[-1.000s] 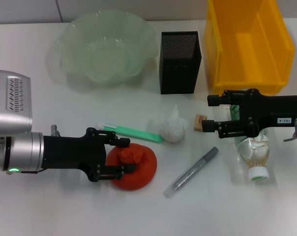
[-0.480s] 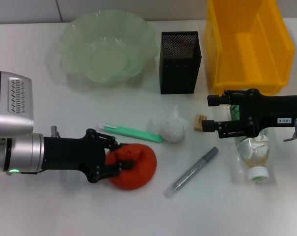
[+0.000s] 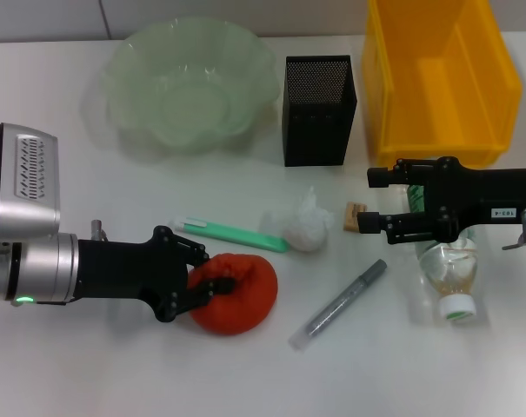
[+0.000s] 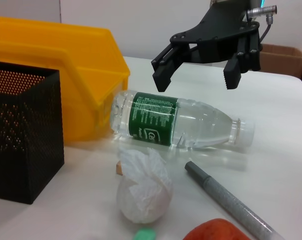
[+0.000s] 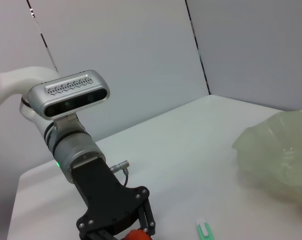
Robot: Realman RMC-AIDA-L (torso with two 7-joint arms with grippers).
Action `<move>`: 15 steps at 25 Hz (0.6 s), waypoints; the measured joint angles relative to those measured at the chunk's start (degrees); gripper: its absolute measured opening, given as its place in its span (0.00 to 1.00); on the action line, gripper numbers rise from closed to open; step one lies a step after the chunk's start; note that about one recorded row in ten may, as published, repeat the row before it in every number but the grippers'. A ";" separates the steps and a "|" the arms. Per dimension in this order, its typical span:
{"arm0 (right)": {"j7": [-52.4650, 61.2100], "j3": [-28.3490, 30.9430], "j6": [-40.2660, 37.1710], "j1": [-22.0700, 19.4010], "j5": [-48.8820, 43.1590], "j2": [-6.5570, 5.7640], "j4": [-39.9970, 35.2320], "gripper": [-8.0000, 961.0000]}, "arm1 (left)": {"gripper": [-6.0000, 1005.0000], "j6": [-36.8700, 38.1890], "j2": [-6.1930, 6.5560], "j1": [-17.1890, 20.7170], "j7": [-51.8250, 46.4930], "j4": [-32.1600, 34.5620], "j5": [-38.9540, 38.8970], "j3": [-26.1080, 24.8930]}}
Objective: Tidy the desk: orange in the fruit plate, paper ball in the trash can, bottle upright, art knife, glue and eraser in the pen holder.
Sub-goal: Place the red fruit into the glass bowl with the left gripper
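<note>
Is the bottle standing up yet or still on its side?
On its side: the bottle lies flat on the desk, cap pointing away from the trash can, the open right hand above it.

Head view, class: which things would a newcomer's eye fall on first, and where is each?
The orange at the near left, gripped by the left gripper, draws the eye first. Next comes the trash can at the far right, with the right gripper open above the bottle lying on its side in front of it.
</note>
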 joint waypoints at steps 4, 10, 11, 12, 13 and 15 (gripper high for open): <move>0.00 0.00 0.00 0.00 0.00 0.00 0.02 0.85 | 0.23 0.30 0.01 -0.02 -0.13 0.10 0.01 0.00; 0.00 0.00 0.00 0.00 0.00 0.00 0.02 0.85 | 0.17 1.50 0.03 -0.03 -0.37 0.38 -0.08 -0.41; 0.00 0.00 0.00 0.00 0.00 0.00 0.03 0.85 | 0.17 2.02 0.06 -0.03 -0.37 0.38 -0.20 -0.63; 0.00 0.00 0.00 0.00 0.00 0.00 0.02 0.85 | 0.17 2.87 0.07 -0.03 -0.34 0.38 -0.30 -1.09; 0.00 0.00 0.00 0.00 0.00 0.00 0.02 0.85 | 0.16 3.57 0.08 -0.03 -0.25 0.38 -0.41 -1.63; 0.00 0.01 -0.01 0.00 0.00 0.01 0.02 0.85 | 0.15 4.48 0.05 -0.03 -0.02 0.38 -0.43 -2.85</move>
